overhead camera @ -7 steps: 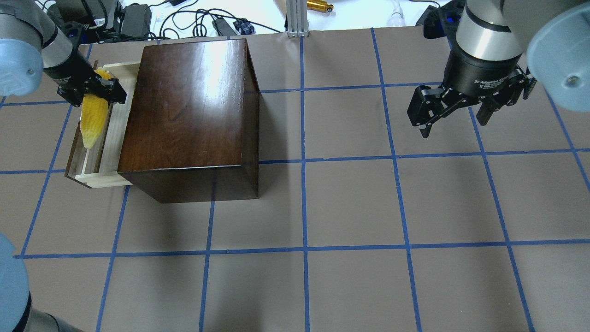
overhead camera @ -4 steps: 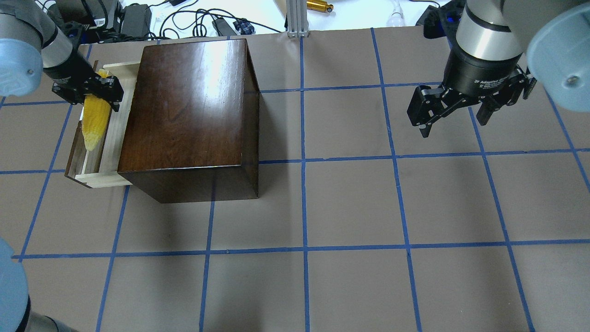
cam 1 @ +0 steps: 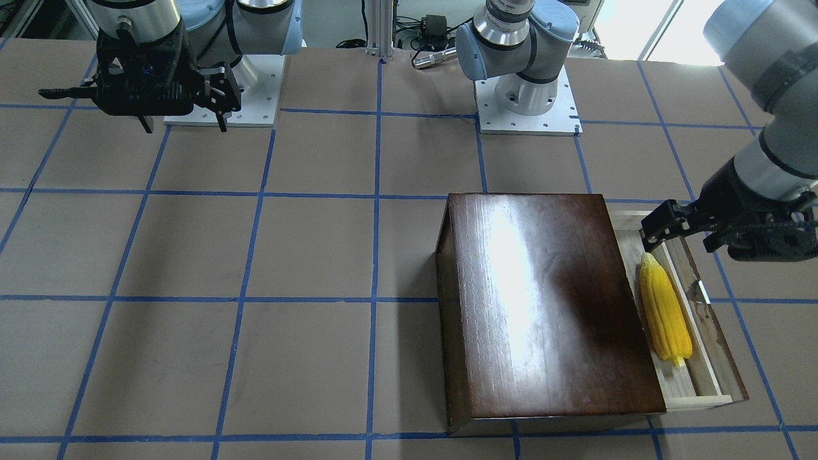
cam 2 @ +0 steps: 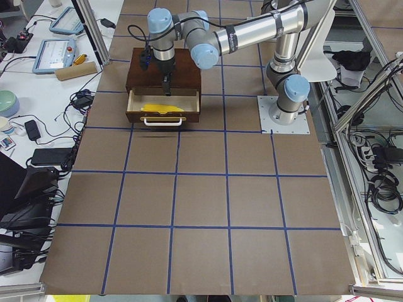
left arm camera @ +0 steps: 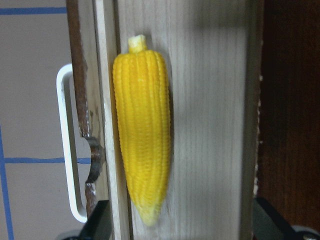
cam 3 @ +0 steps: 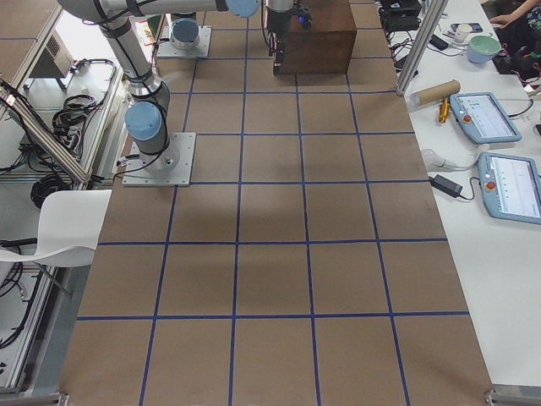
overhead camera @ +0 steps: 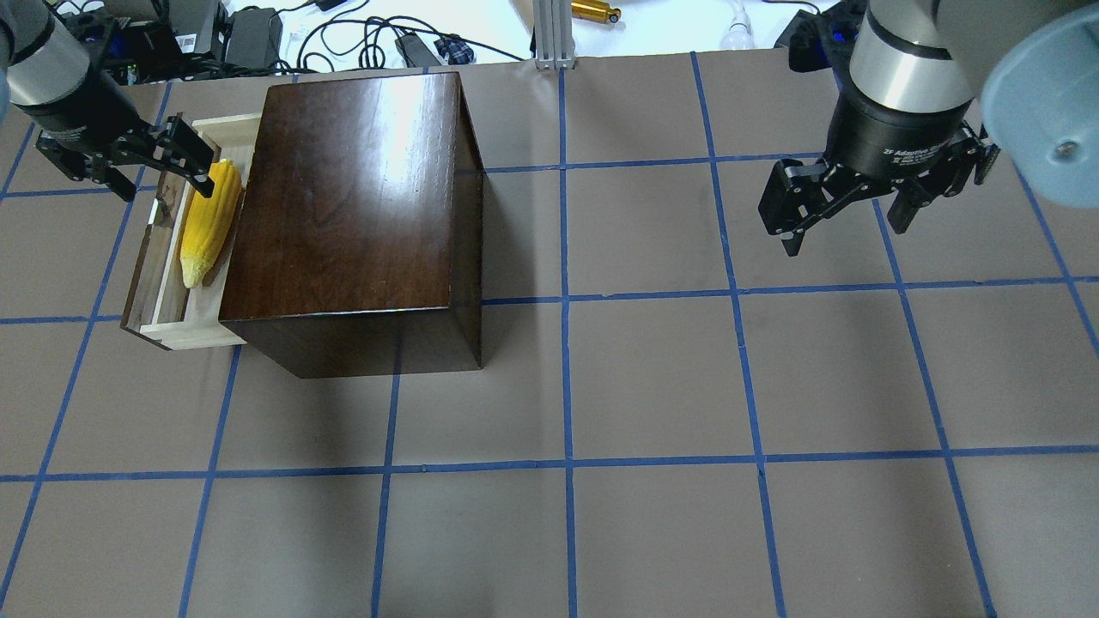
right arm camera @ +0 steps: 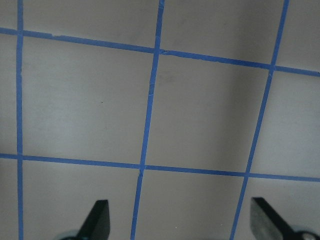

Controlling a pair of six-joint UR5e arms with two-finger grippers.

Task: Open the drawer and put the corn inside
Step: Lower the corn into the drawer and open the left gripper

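Observation:
The yellow corn lies flat in the pulled-out pale wood drawer, close beside the dark wooden box. It also shows in the front view and in the left wrist view, on the drawer floor next to the metal pull. My left gripper is open and empty, raised above the drawer's far end, apart from the corn. My right gripper is open and empty, hovering over bare table at the far right.
Cables and power adapters lie past the table's far edge, with an aluminium post. The arm bases stand on the robot's side. The box takes up the left-middle of the table.
My left gripper has opened, let go of the corn and drawn back up and to the left. The corn now lies in the drawer, nearer the box. The right arm has not moved.

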